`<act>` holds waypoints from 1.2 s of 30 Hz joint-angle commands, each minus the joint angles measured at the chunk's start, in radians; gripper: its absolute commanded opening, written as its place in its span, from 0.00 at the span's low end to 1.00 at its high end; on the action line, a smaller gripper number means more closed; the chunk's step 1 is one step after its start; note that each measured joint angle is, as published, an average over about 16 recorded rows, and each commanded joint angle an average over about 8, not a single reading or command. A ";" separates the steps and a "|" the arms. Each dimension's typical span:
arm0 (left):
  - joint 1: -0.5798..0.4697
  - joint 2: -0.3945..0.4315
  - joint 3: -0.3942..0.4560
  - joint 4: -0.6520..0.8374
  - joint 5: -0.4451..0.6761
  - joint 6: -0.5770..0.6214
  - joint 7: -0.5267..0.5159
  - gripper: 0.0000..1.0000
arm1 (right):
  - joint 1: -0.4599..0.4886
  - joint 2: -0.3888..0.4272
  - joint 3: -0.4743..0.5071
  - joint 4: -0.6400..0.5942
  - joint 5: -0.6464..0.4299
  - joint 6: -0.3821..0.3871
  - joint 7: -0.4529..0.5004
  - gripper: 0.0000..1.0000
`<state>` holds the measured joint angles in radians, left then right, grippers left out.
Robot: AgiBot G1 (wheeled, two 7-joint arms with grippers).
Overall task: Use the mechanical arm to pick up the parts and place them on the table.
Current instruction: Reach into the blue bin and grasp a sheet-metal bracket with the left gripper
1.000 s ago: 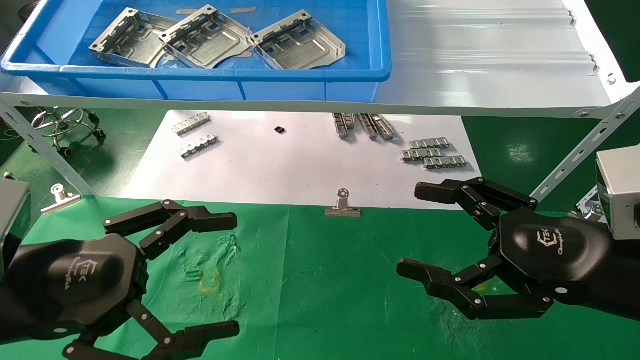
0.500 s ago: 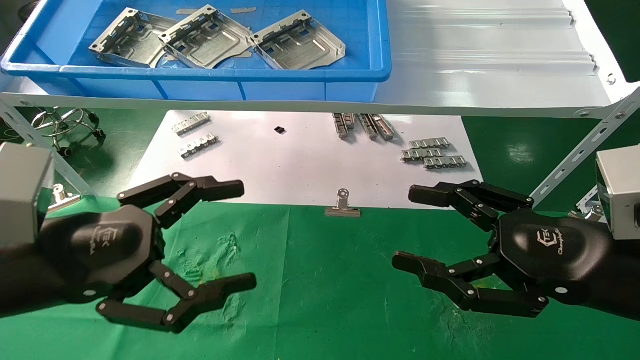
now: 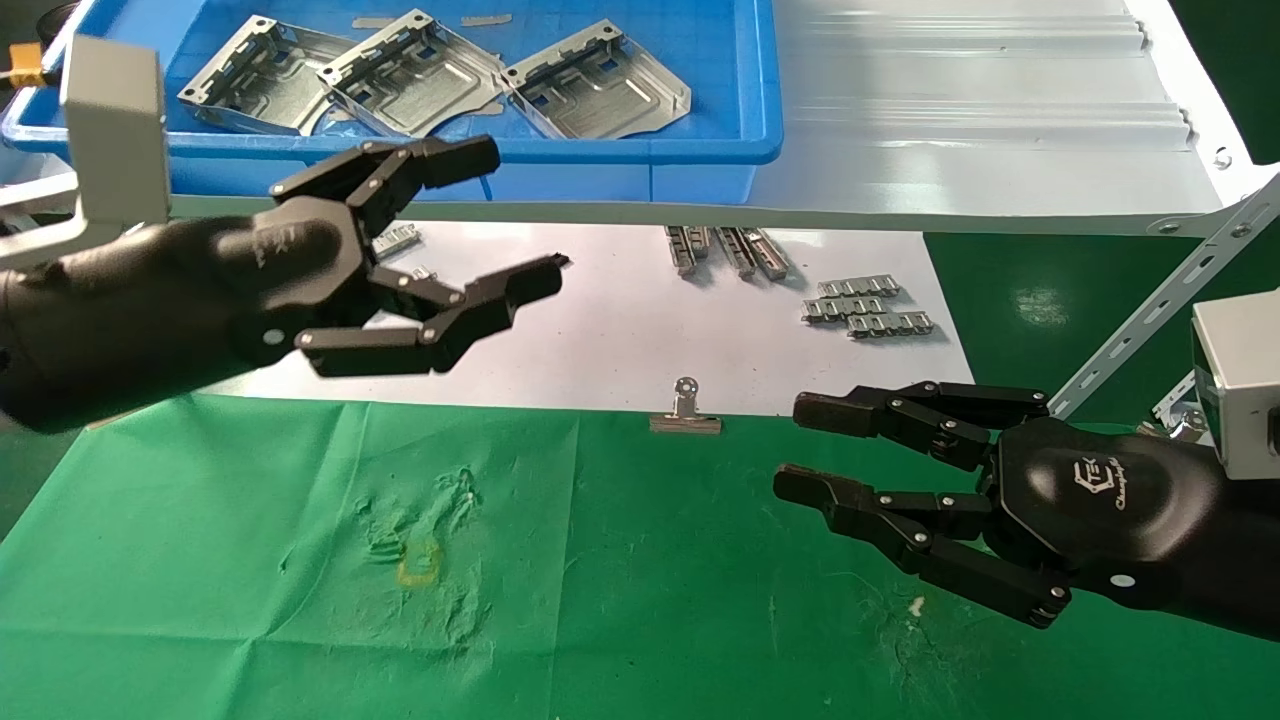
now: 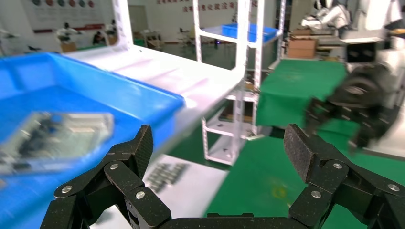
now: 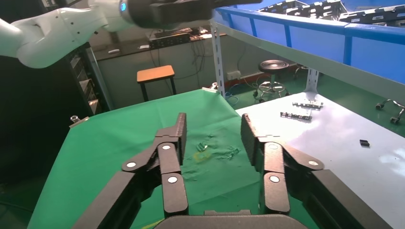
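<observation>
Three silver sheet-metal parts point(image 3: 412, 72) lie side by side in the blue bin point(image 3: 700, 150) on the white shelf; one shows blurred in the left wrist view point(image 4: 52, 136). My left gripper point(image 3: 505, 215) is open and empty, raised in front of the bin's front wall, below the parts; it also shows in its own view point(image 4: 217, 143). My right gripper point(image 3: 805, 445) is open and empty, high over the green cloth table point(image 3: 600, 600) at the right, and also shows in its own view point(image 5: 212, 131).
Small linked metal strips point(image 3: 865, 305) lie on the white sheet point(image 3: 600, 340) under the shelf. A silver binder clip point(image 3: 686, 412) holds the cloth's far edge. A slanted shelf brace point(image 3: 1160, 300) stands at the right. A yellow mark point(image 3: 420, 565) shows on the wrinkled cloth.
My left gripper has risen from high over the cloth up and forward to the bin's front wall. My right gripper's fingers have narrowed somewhat and it has shifted slightly left.
</observation>
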<state>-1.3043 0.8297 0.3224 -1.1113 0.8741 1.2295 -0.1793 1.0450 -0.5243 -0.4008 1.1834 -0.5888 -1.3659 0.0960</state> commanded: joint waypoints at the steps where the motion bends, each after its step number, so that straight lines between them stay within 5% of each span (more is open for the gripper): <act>1: -0.042 0.027 0.011 0.032 0.024 -0.020 0.001 1.00 | 0.000 0.000 0.000 0.000 0.000 0.000 0.000 0.00; 17: -0.471 0.296 0.162 0.603 0.296 -0.125 0.088 1.00 | 0.000 0.000 0.000 0.000 0.000 0.000 0.000 0.00; 30: -0.665 0.486 0.209 0.953 0.404 -0.372 0.232 1.00 | 0.000 0.000 0.000 0.000 0.000 0.000 0.000 0.00; 34: -0.683 0.511 0.213 0.995 0.408 -0.406 0.240 0.87 | 0.000 0.000 0.000 0.000 0.000 0.000 0.000 0.00; 36: -0.687 0.516 0.214 1.007 0.406 -0.408 0.238 0.73 | 0.000 0.000 0.000 0.000 0.000 0.000 0.000 0.00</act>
<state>-1.9863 1.3409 0.5367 -0.1130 1.2786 0.8313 0.0549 1.0450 -0.5243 -0.4008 1.1834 -0.5888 -1.3659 0.0960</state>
